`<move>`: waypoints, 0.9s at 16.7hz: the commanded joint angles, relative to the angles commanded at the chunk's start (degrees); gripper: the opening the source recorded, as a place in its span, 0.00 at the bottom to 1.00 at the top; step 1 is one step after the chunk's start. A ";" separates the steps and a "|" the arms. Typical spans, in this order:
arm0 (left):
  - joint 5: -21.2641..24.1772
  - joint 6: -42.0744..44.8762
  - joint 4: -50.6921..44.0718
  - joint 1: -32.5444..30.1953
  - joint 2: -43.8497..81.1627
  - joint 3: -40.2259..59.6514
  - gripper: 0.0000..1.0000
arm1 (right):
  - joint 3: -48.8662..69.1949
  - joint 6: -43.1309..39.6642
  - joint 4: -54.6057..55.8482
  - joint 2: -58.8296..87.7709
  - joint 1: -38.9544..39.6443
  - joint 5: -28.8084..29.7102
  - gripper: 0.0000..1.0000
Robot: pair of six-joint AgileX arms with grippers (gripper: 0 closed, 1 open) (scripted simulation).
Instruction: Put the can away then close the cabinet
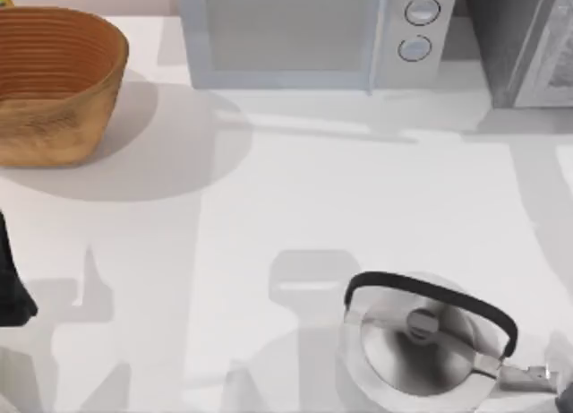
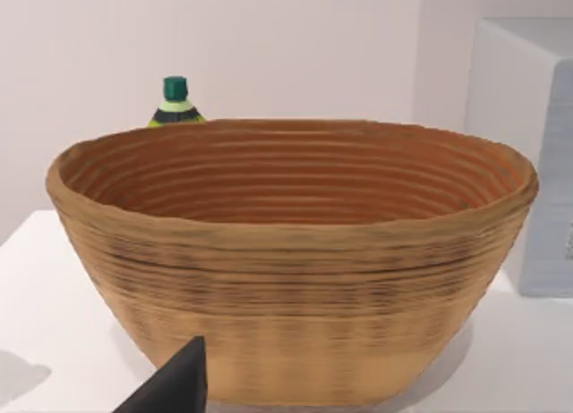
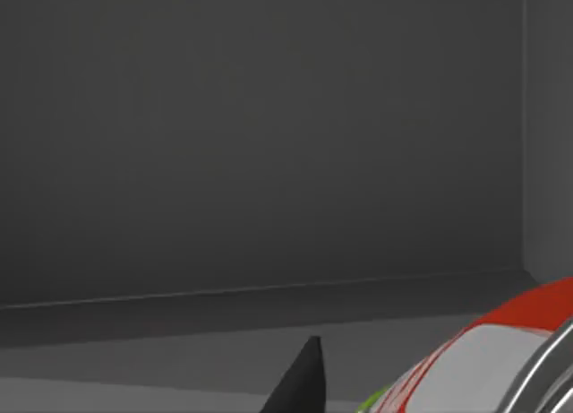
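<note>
The right end effector (image 3: 309,377) is seen inside a dark grey cabinet (image 3: 260,144), beside the red-banded can (image 3: 501,350); whether the can is grasped cannot be told. The left arm (image 1: 11,279) is parked at the surface's (image 1: 269,207) left edge, facing a ribbed woven basket (image 2: 295,288).

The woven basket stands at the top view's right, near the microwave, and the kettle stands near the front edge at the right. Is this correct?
Not quite. The woven basket stands at the top view's left, not its right; the top view shows it at the far left, to the left of the microwave. The rest holds: the kettle stands near the front edge at the right.
</note>
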 joint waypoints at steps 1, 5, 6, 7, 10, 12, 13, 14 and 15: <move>0.00 0.00 0.00 0.00 0.00 0.00 1.00 | 3.01 -0.23 -1.37 3.34 0.47 0.25 0.00; 0.00 0.00 0.00 0.00 0.00 0.00 1.00 | 11.13 -1.63 -6.59 14.46 1.99 0.86 0.00; 0.00 0.00 0.00 0.00 0.00 0.00 1.00 | 12.18 -1.96 -7.56 16.30 2.24 0.92 0.00; 0.00 0.00 0.00 0.00 0.00 0.00 1.00 | 12.87 -2.21 -8.28 17.58 2.42 0.95 0.00; 0.00 0.00 0.00 0.00 0.00 0.00 1.00 | 13.21 -2.36 -8.67 18.24 2.51 0.96 0.00; 0.00 0.00 0.00 0.00 0.00 0.00 1.00 | 13.21 -2.36 -8.67 18.24 2.51 0.96 0.00; 0.00 0.00 0.00 0.00 0.00 0.00 1.00 | 12.77 -2.20 -8.57 18.23 2.38 0.98 0.00; 0.00 0.00 0.00 0.00 0.00 0.00 1.00 | 12.88 -2.20 -8.61 18.35 2.37 0.97 0.00; 0.00 0.00 0.00 0.00 0.00 0.00 1.00 | 13.54 -2.21 -8.86 19.00 2.32 0.92 0.00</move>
